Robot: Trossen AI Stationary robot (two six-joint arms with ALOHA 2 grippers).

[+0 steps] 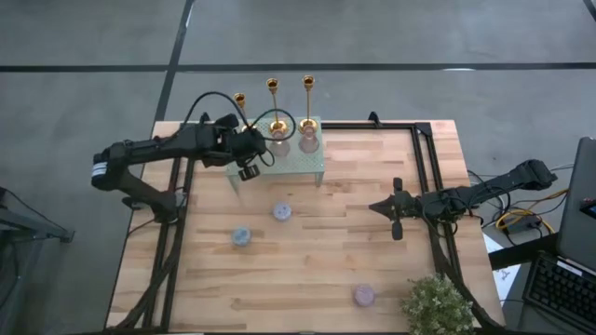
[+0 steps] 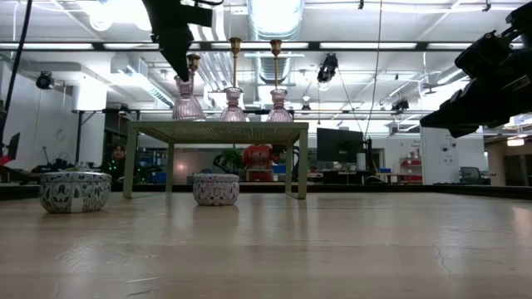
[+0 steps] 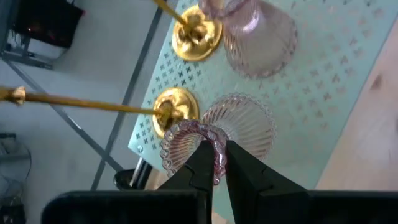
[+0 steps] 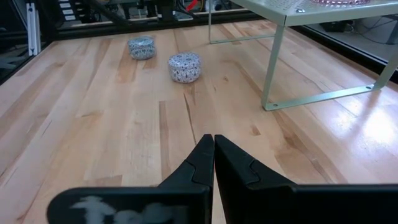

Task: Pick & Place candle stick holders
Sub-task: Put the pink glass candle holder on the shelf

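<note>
Three gold candlesticks (image 1: 273,88) and two pink glass holders (image 2: 233,105) stand on the pale green rack (image 1: 291,167). My left gripper (image 3: 219,163) is above the rack's left end, shut on the third, leftmost pink glass holder (image 2: 187,104). Three round pastel holders (image 1: 281,212) (image 1: 241,236) (image 1: 363,296) rest on their bottoms on the table. My right gripper (image 1: 375,207) hovers shut and empty over the table's right half. My left gripper pinches the scalloped top rim (image 3: 216,144) of the leftmost pink glass holder, one finger (image 3: 200,167) inside the rim and one outside. The fingers come from above, slanting down. The holder hangs tilted with its wide base (image 3: 247,121) just over the rack.
A bushy potted plant (image 1: 436,302) stands at the near right corner. Black frame rails (image 1: 424,163) run along the table's right and left sides. The gold candlestick bases (image 3: 176,109) stand close behind the held glass holder. Open wood lies between the rack and the near edge.
</note>
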